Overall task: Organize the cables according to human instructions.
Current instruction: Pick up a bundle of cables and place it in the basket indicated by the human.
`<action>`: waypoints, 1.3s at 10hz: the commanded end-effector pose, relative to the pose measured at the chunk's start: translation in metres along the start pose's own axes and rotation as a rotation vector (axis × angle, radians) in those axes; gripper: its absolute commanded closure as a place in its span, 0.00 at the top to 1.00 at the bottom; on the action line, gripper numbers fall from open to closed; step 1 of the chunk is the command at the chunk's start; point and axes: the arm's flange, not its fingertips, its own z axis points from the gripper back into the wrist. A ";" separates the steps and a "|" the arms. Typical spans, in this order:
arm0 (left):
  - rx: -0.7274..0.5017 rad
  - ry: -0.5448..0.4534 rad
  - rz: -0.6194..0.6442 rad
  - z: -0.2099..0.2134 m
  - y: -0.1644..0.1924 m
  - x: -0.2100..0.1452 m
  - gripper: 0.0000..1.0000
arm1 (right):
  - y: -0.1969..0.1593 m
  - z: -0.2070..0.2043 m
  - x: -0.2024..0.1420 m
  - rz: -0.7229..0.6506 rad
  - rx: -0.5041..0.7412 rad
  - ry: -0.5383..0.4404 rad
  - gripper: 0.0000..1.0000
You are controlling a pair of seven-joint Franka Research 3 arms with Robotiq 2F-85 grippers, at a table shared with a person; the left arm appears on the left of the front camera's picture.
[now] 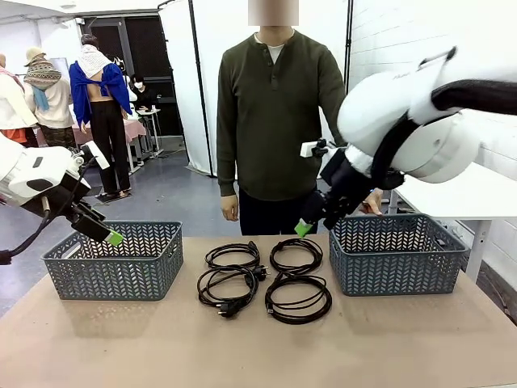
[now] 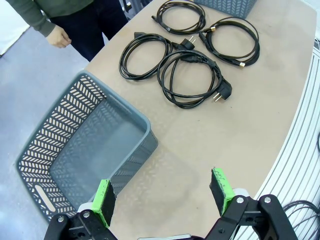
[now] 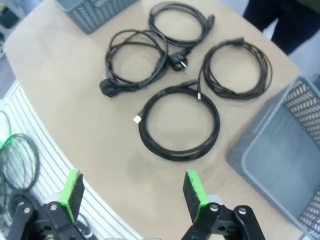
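Four black coiled cables lie mid-table: back left [image 1: 233, 255], back right [image 1: 296, 255], front left [image 1: 229, 287] and front right [image 1: 298, 299]. My left gripper [image 1: 109, 234] hovers open over the left basket's near rim, empty. In the left wrist view its fingers [image 2: 162, 195] stand wide apart above the table, with the cables [image 2: 192, 77] farther off. My right gripper [image 1: 304, 227] hangs open and empty above the table, beside the right basket. In the right wrist view it [image 3: 132, 192] is above the table edge, with a cable [image 3: 180, 122] just ahead. The human [image 1: 275, 121] stands at the far side, one arm down, the other hand by the right basket.
A grey-blue basket [image 1: 113, 259] stands at the table's left and another [image 1: 396, 255] at its right; both look empty. The left basket [image 2: 85, 150] lies close under my left gripper. Bare tabletop [image 1: 242, 347] stretches in front of the cables.
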 end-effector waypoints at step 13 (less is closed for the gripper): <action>-0.002 -0.001 0.012 -0.001 0.001 -0.001 1.00 | 0.004 -0.069 0.031 -0.086 -0.074 0.157 1.00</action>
